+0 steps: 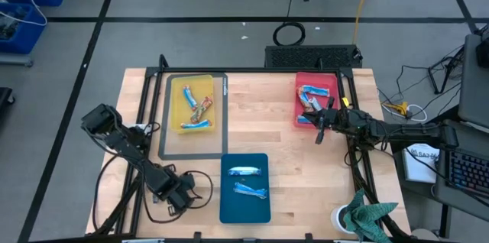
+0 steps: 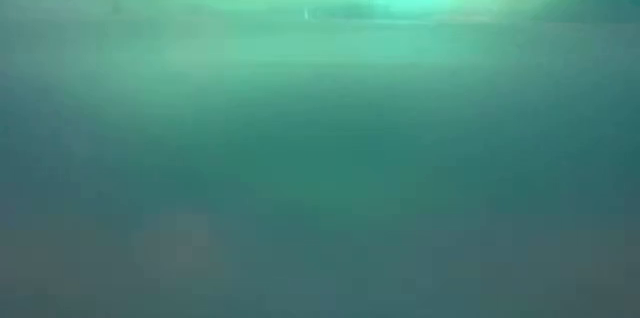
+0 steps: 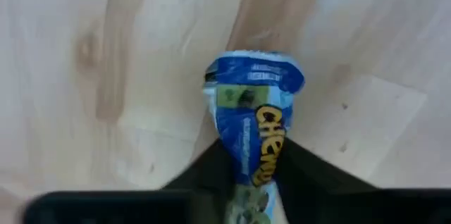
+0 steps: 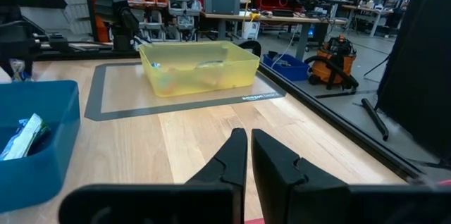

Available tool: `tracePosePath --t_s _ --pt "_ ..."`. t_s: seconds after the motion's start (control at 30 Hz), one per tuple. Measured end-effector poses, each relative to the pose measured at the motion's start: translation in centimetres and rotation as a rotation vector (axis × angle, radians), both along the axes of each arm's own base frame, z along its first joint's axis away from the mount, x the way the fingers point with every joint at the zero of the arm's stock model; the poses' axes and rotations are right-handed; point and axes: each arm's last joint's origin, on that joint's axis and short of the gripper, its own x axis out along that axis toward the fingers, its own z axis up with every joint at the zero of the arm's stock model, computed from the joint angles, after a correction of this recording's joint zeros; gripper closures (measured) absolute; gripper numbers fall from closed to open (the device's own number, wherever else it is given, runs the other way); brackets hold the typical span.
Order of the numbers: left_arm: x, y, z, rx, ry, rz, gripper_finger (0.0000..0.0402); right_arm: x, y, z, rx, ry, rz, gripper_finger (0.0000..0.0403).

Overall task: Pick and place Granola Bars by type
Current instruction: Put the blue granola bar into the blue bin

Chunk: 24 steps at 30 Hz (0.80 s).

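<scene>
My left gripper (image 1: 178, 195) points down over the bare wood near the table's front left, just left of the blue tray (image 1: 226, 197). It is shut on a blue-and-white granola bar (image 3: 254, 104). Two blue-and-white bars (image 1: 246, 180) lie in the blue tray. The yellow tray (image 1: 177, 90) holds multicoloured and blue bars (image 1: 199, 111). The red tray (image 1: 330, 82) holds several bars (image 1: 309, 96). My right gripper (image 1: 319, 132) is shut and empty, level beside the red tray's near edge. My left gripper pinches the bar between its two fingers (image 3: 204, 171), across the wrapper near one end (image 3: 255, 162), where the wrapper narrows. The fingers come from above, pointing down. The bar's other end (image 3: 254, 69) reaches past the fingertips toward the wood; whether it rests there, I cannot tell.
A grey mat (image 1: 164, 132) lies under the yellow tray. A green cloth (image 1: 368, 216) and a white cup (image 1: 341, 218) sit at the front right corner. Bare wood (image 1: 260, 121) lies between the trays. The low view shows only a teal blur.
</scene>
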Motion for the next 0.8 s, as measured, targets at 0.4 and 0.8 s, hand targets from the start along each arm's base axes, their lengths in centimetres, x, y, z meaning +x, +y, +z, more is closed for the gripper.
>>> tracePosePath --t_s 0.4,0.8 --pt "6.2 -0.4 7.9 0.238 -0.383 -0.242 0.0376 0.0 0.0 0.0 0.001 0.004 0.000 0.0389" --pt "15.5 3.8 8.5 0.149 -0.729 -0.469 0.0377 0.0 0.0 0.0 0.000 0.001 0.000 0.0389"
